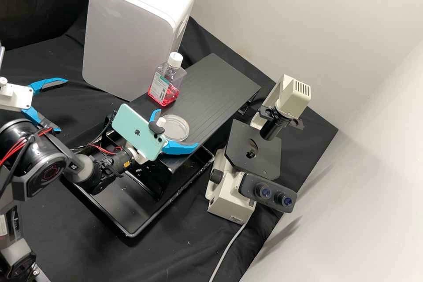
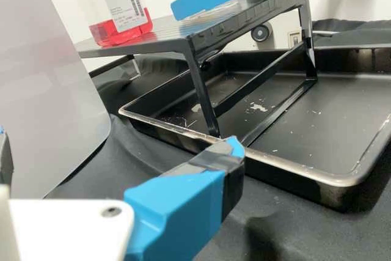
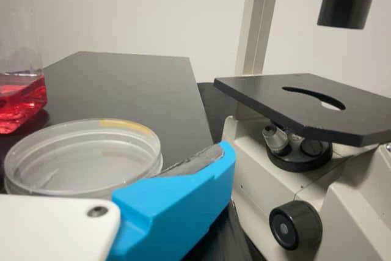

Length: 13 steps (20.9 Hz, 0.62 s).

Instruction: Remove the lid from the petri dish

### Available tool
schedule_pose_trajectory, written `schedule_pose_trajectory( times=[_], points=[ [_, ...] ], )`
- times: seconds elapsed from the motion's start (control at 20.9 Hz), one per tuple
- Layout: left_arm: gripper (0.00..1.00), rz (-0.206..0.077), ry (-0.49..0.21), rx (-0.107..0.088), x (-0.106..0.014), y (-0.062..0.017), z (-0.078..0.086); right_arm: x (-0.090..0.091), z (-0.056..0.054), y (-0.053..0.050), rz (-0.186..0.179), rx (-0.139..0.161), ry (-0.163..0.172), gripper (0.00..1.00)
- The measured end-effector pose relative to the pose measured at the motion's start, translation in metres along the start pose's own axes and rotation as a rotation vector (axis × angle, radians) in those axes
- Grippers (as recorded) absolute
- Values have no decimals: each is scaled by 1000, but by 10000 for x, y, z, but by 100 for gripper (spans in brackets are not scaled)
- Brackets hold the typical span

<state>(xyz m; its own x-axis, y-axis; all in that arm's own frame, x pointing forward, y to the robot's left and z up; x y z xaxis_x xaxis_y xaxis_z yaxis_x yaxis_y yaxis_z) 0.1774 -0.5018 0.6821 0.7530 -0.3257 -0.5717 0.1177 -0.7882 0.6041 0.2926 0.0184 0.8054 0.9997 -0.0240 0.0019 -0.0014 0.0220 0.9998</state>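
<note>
Black tray (image 1: 119, 202) below R gripper (image 1: 178, 127), holds stand (image 1: 220, 83). Flask (image 1: 165, 81) w/ red liquid just beyond R gripper. Petri dish (image 1: 175, 127), lid on, sits between R gripper's spread fingers. L gripper (image 1: 62, 105) fingers apart, well away from dish.

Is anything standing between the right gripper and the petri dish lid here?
Nothing visible does. The right gripper, jaws open, is at the clear round plastic petri dish on the black raised platform; the flask of red liquid stands farther back.
</note>
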Motion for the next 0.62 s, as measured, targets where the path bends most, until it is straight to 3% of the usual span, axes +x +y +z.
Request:
schedule_pose_trajectory(
  times=[0.05,0.1,0.62],
  points=[
    [100,0,0,0,0,0,0,2,5,-6,-2,0,-2,100],
    [100,-2,0,0,2,-5,0,3,9,-9,-3,0,-3,0],
    [100,-6,8,-4,13,-12,-4,16,-2,1,1,0,1,0]
  ],
)
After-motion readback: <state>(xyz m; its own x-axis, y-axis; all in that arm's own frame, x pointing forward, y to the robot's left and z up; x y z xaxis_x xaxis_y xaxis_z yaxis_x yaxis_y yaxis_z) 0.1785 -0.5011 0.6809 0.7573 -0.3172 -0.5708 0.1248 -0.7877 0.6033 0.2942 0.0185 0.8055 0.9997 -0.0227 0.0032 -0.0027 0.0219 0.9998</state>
